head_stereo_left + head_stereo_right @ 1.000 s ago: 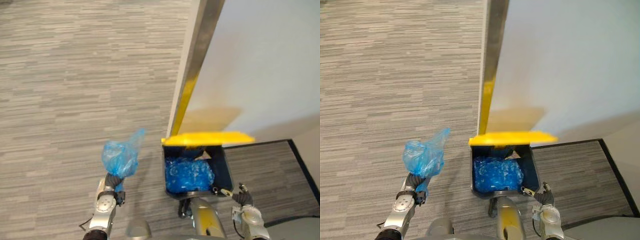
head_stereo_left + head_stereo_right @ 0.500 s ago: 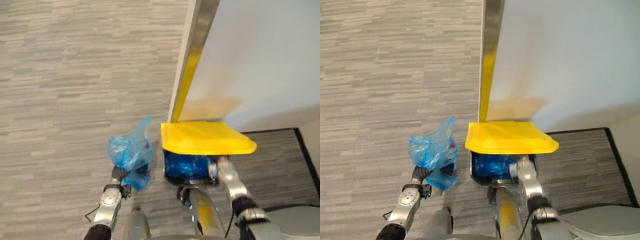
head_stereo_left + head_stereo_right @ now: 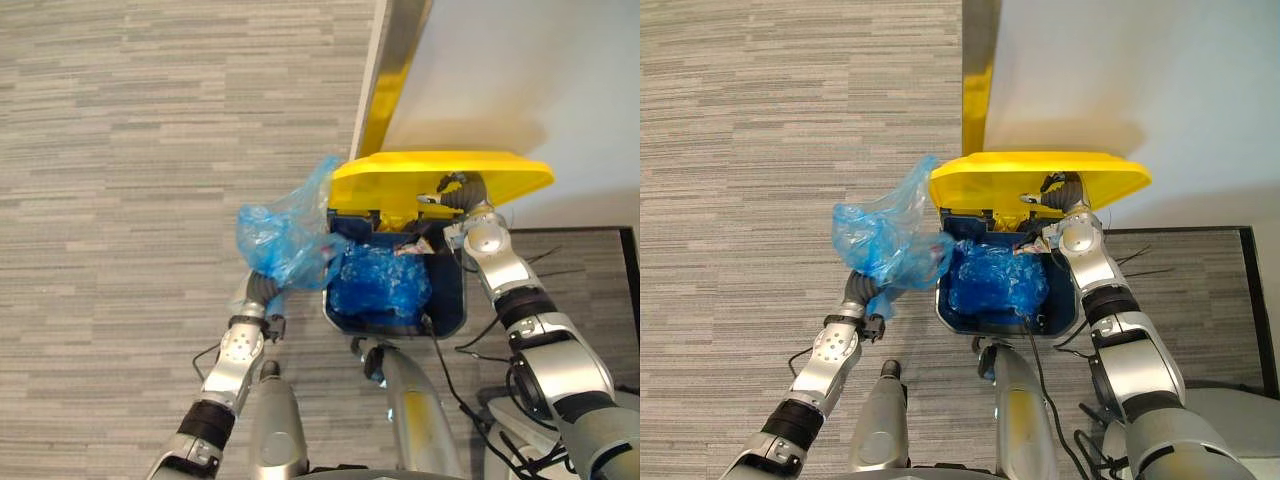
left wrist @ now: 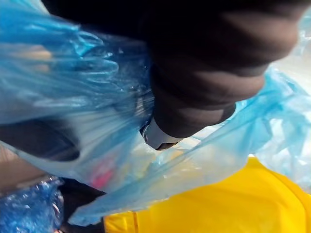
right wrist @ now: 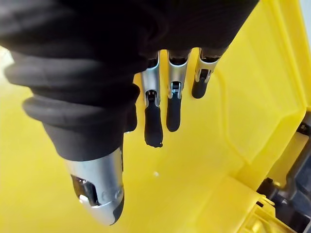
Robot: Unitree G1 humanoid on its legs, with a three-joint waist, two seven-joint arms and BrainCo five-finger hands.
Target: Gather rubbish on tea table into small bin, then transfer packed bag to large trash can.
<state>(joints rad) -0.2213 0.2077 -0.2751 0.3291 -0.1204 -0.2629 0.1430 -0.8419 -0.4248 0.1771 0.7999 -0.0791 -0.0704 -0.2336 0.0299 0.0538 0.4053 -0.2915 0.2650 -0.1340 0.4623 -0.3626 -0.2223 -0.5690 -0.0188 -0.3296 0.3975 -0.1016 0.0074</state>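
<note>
floor (image 3: pixel 150 150): grey, finely striped in short horizontal bands, matte. wall (image 3: pixel 520 70): pale, smooth, flat panel. down its left edge runs a brushed metal strip (image 3: pixel 395 60) with a yellow glint low on it. dark mat (image 3: pixel 590 270) with a black border lies at the wall's foot, to the right.

large trash can (image 3: pixel 452 305): dark blue hard plastic, boxy with rounded corners, standing against the strip and wall. its lid (image 3: pixel 400 180) is bright yellow, smooth moulded plastic, hinged at the far side and tipped up so the mouth is open. inside sits a crinkled, glossy blue liner (image 3: pixel 385 285) with some pale scraps near the hinge.

packed bag (image 3: pixel 280 235): thin translucent blue film, wrinkled and bulging, loose top flaring upward. it hangs above the floor just beside the can's left rim, its edge touching the lid's left corner; not inside the can.

left hand (image 3: pixel 256 295): raised from below, fingers closed round the bag's neck, film draped over the hand in the wrist view.

right hand (image 5: pixel 153 121): reaching up under the lid, fingers straight and flat against its yellow underside, propping it.

the can's left rim stands between bag and opening.
</note>
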